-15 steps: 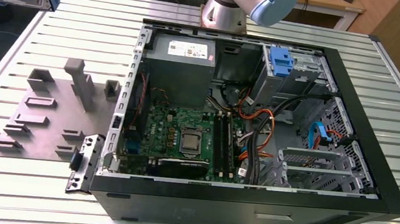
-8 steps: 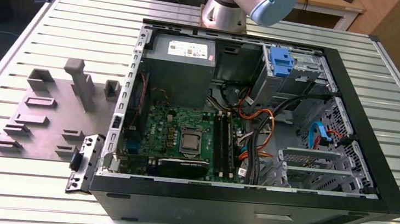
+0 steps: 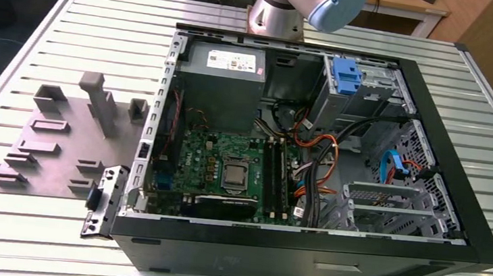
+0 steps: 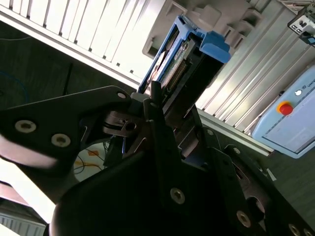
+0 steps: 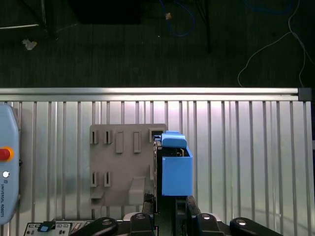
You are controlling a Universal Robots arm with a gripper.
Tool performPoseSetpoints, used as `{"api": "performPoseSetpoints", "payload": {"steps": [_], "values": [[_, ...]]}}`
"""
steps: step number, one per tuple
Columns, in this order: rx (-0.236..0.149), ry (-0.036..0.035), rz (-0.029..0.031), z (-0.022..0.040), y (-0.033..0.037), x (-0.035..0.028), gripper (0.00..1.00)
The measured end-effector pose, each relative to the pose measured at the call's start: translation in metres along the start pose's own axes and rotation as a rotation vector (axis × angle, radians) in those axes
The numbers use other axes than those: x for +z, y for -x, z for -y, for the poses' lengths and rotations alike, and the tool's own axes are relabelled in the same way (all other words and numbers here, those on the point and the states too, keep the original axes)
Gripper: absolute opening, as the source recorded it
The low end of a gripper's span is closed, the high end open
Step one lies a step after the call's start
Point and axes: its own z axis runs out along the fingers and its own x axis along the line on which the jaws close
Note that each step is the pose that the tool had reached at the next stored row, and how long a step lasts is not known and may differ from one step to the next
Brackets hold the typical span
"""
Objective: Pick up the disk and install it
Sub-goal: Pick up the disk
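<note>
Slatted metal tabletop carries everything, with dark floor beyond its edge. In the exterior view an open computer case lies on it. Inside we see a motherboard, a grey power supply, loose orange and black cables and a grey drive cage at the exterior view's right. A grey fixture sits just beside the case, on the exterior view's left.

In both wrist views the hand is closed on the disk. Its dark fingers clamp one end, so the blue carrier juts out ahead of them. The disk hangs in the air above the tabletop. In the first wrist view it lines up with the edge of the fixture. A pendant with a red button lies on the tabletop to one side.

We judge the disk to be picked up but not yet installed, so the step in hand is the carry. The grip sits at one end, so the disk could pivot if moved sharply; slow, even travel seems wise. The carrier should be square to the cage. The path should clear the case wall and the cables, which could snag on the carrier's edge.
</note>
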Motion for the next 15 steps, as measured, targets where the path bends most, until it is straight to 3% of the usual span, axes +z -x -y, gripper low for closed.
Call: {"api": "performPoseSetpoints", "payload": {"steps": [15], "values": [[0.0, -0.0001, 0.0001, -0.0009, 0.001, -0.0247, 0.35]]}}
